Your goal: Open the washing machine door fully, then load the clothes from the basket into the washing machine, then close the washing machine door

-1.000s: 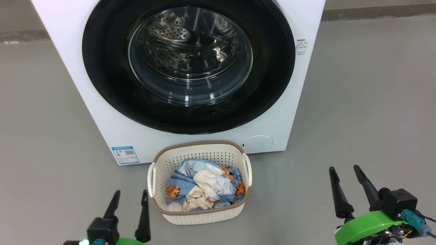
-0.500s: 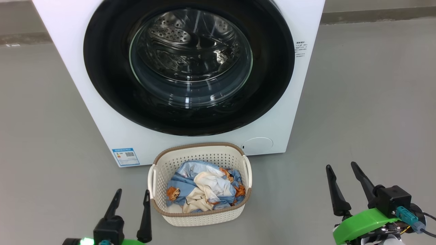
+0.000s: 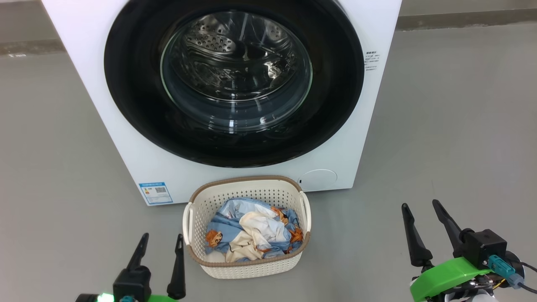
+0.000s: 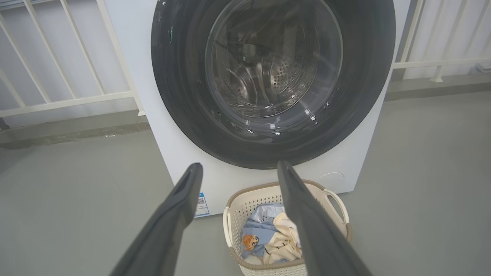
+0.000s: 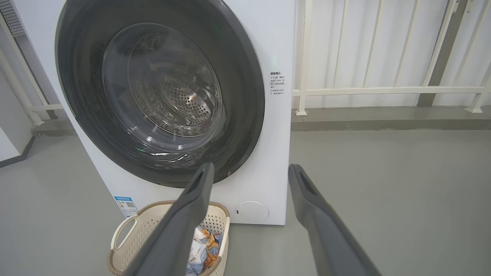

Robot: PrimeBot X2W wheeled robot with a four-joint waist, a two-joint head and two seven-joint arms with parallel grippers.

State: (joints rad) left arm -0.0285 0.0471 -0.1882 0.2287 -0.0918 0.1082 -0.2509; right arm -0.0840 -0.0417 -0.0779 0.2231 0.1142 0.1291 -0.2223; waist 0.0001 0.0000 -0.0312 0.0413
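1. Two grippers low in head view. Left gripper [image 3: 162, 235] at lower left: jaws spread wide, nothing between them, tips up over grey floor [image 3: 440, 126], near the left side of the basket [image 3: 247, 268], not touching it.
2. Same view: right gripper [image 3: 419, 204] at lower right, well apart from the basket. Jaws likewise wide, holding nothing.
3. Same view: washing machine [image 3: 138, 167] across the top, white, standing on the floor. Washing machine door [image 3: 236, 75] shut flush on its front, steel drum [image 3: 218, 42] visible through the glass. Blue label [image 3: 155, 192] at the front's lower left corner, round cap [image 3: 317, 179] at lower right.
4. Same view: basket on the floor directly before the machine, below the door. Rear rim close to the front panel; cannot tell whether touching. Clothes [image 3: 251, 230] heaped inside, light blue with orange figures, cream cloth on top.
5. Left wrist view: fingers [image 4: 172, 214] parted wide, empty, pointing toward the door's lower rim. Finger on this view's right crosses in front of the basket, clothes visible beside it. Door shut. White railing [image 4: 69, 101] behind the machine.
6. Right wrist view: this gripper's two prongs parted wide, empty. Basket with clothes at lower left, partly behind the prong on that side. Round cap between the two prongs, farther off. Door shut, railing behind at right.
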